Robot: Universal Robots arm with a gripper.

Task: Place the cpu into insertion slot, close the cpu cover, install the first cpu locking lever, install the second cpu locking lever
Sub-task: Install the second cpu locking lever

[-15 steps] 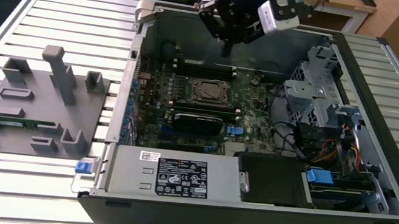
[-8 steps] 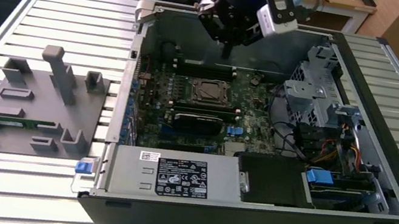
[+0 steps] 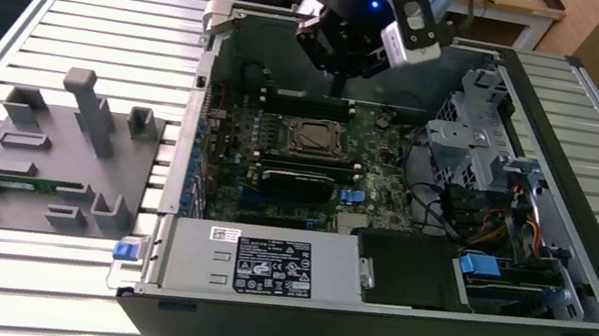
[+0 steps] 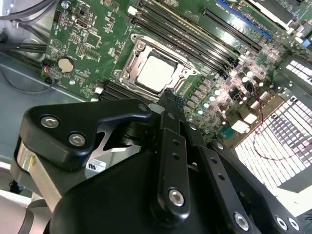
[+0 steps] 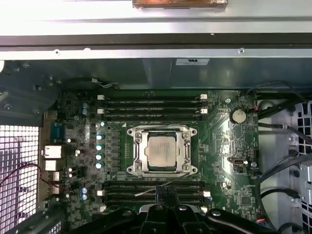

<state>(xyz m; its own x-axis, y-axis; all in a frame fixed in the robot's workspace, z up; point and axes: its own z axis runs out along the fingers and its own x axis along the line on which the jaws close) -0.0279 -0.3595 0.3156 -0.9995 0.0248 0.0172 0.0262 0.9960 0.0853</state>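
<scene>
The gripper [image 3: 340, 83] hangs above the far part of the open computer case [image 3: 577, 272], its black fingers [image 4: 171, 105] drawn together to a narrow tip with nothing between them, poised over the socket. In both wrist views the cpu [image 5: 161, 151] lies flat in the insertion slot [image 5: 137, 167], its dull silver top showing through the window of the cpu cover [image 5: 184, 151], which is folded down around it. A thin locking lever [image 5: 151, 190] seems to stand loose beside the socket, angling across the nearby memory slots, though its exact position is hard to judge. The green motherboard [image 3: 230, 160] surrounds the socket, with a round coin battery [image 5: 238, 116] well apart from it. In the exterior view a black block [image 3: 299, 185] sits just near of the socket, the power supply [image 3: 257, 267] with its white label lies along the near edge of the case, and drive bays with a blue tab [image 3: 484, 266] fill the exterior view's right. On the slatted table [image 3: 115, 25], at the exterior view's left, rests a grey fixture tray [image 3: 53, 166], close beside the case.
</scene>
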